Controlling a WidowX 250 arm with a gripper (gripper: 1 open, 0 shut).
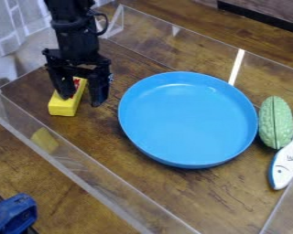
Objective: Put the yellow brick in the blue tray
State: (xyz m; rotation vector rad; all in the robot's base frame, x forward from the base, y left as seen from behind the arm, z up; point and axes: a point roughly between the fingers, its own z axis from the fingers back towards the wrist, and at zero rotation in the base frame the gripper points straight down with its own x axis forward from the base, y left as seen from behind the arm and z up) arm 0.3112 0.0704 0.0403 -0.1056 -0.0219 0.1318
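Brick (63,102): yellow, lying flat on the wooden surface (136,192) at the left of the frame, clear of the blue tray (189,119). Its upper end is partly covered by the black claw (80,89), so the label on its top face cannot be made out.

Claw: pointing straight down over the brick's upper end, fingers (98,90) spread wide apart. One finger stands on the left side near the brick's top, the other on the right, between brick and tray. Nothing is clamped. Whether either fingertip touches the brick cannot be told from this view.

Tray: round, shallow, raised rim, occupying the centre of the frame. Interior holds nothing. Its left rim lies near the claw's right finger but apart from it.

Other items: a green oval object (275,122) sits just beside the tray's right rim. A white elongated object (285,163) lies below it at the right edge of the frame. A dark blue plastic object (11,216) shows at the lower left corner. A clear panel (76,169) stands along the surface's near edge, running diagonally across the lower left.
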